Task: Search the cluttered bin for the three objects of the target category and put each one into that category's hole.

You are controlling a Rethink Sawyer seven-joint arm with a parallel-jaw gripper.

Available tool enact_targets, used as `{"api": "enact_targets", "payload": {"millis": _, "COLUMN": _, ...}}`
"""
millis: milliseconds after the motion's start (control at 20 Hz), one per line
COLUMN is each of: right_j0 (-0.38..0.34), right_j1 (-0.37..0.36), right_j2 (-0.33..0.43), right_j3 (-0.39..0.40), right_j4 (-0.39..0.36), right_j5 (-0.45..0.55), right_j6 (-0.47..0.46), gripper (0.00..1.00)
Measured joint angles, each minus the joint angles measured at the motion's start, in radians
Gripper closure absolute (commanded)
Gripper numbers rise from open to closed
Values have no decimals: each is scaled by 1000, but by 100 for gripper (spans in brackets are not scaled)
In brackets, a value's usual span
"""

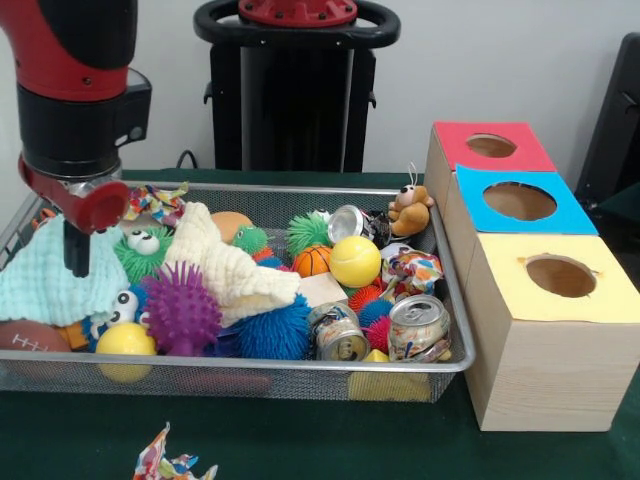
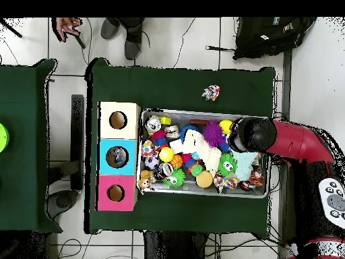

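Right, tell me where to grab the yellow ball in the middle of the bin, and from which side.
Take the yellow ball across its widest part, coming straight down from above. It sits on top of the clutter with its upper half exposed, while the orange basketball, a can and crumpled wrapper crowd its sides, so a sideways approach looks blocked. Being round, it may slip if gripped off-centre.
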Motion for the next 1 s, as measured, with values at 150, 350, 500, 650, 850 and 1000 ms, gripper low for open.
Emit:
{"api": "enact_targets", "payload": {"millis": 150, "right_j0": -24, "right_j1": 0, "right_j2": 1, "right_j3": 1, "right_j4": -19, "right_j5": 0, "right_j6": -3, "gripper": 100}}
{"api": "enact_targets", "payload": {"millis": 350, "right_j0": -57, "right_j1": 0, "right_j2": 1, "right_j3": 5, "right_j4": -43, "right_j5": 0, "right_j6": -7, "gripper": 100}}
{"api": "enact_targets", "payload": {"millis": 500, "right_j0": -90, "right_j1": 2, "right_j2": 1, "right_j3": 10, "right_j4": -72, "right_j5": 0, "right_j6": -7, "gripper": 0}}
{"api": "enact_targets", "payload": {"millis": 650, "right_j0": -104, "right_j1": 2, "right_j2": 1, "right_j3": 13, "right_j4": -84, "right_j5": 0, "right_j6": -8, "gripper": 0}}
{"api": "enact_targets", "payload": {"millis": 850, "right_j0": -124, "right_j1": 2, "right_j2": 1, "right_j3": 23, "right_j4": -94, "right_j5": 0, "right_j6": -8, "gripper": 0}}
{"api": "enact_targets", "payload": {"millis": 1000, "right_j0": -132, "right_j1": 2, "right_j2": 1, "right_j3": 34, "right_j4": -95, "right_j5": 0, "right_j6": -9, "gripper": 0}}
